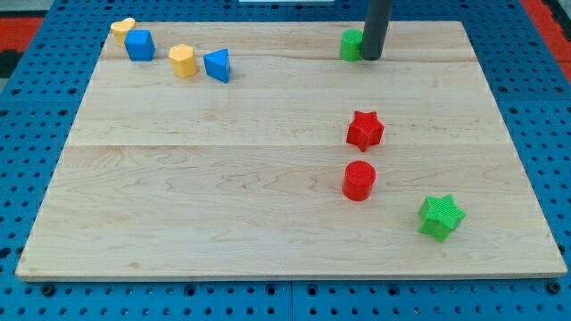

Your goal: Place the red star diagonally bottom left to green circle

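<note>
Approach stage, I judge: my tip (371,57), a bare rod with no claw, touches the green plastic circle (351,44); red plastic star (365,130) sits well below, needing pushing up-left.

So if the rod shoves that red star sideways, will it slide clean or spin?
The red star sits low and flat on the smooth wooden board, so it probably slides and won't tip. Its points make an off-centre push likely to spin it. My tip is beside the green block, roughly level with it.
</note>
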